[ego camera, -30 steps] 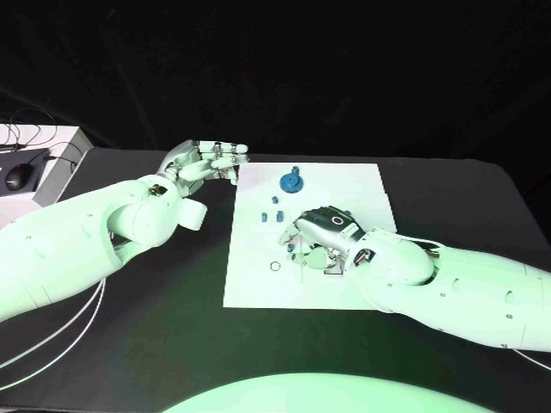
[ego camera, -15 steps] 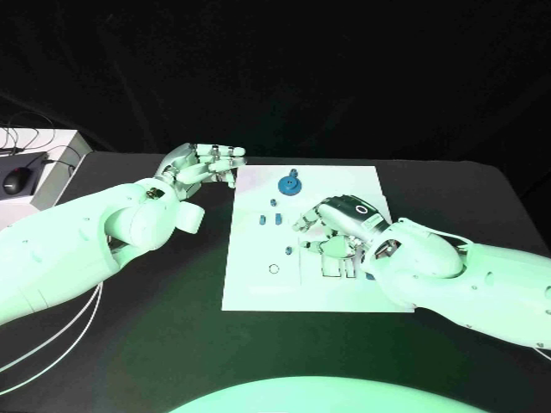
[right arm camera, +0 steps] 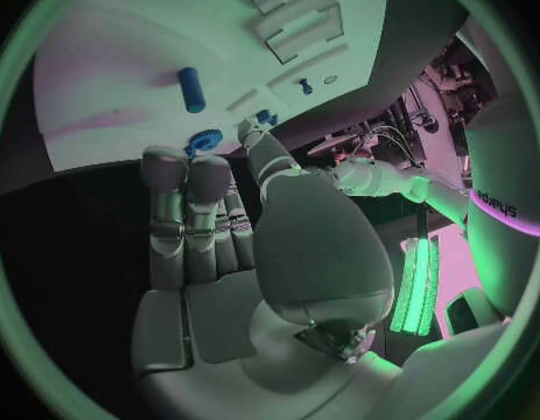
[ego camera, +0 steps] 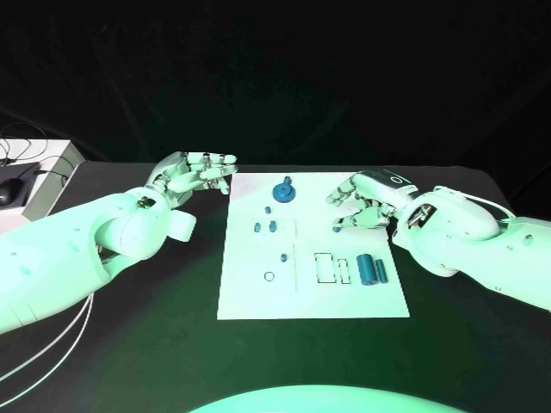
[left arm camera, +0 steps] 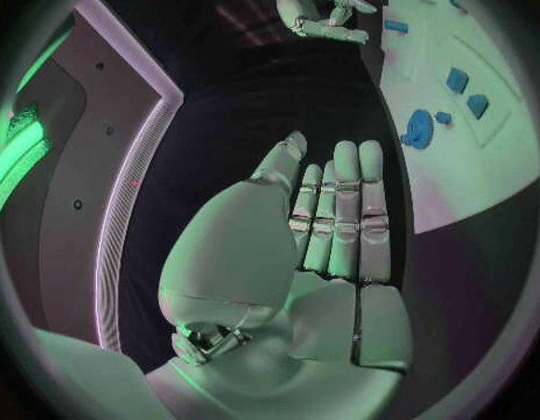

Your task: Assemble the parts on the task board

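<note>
The white task board [ego camera: 311,297] lies in the middle of the black table. A blue gear-like part [ego camera: 284,186] stands near its far edge, with several small blue pieces [ego camera: 264,227] below it. Two blue cylinders [ego camera: 371,268] lie side by side next to white slots [ego camera: 325,267] at the board's near right. My right hand [ego camera: 365,203] hovers at the board's right edge beside the far half, holding nothing; its fingers [right arm camera: 188,224] are curled in. My left hand [ego camera: 199,172] is off the board's far left corner, fingers [left arm camera: 339,215] straight and empty.
A white box [ego camera: 42,168] with a black mouse [ego camera: 3,191] and cables sits at the table's far left. Bare black table [ego camera: 139,327] lies to the left, right and front of the board. A small ring [ego camera: 269,277] lies on the board's near left.
My right hand has moved from over the board's middle to its far right edge, and the two blue cylinders it covered now lie in sight. My left hand has barely moved.
</note>
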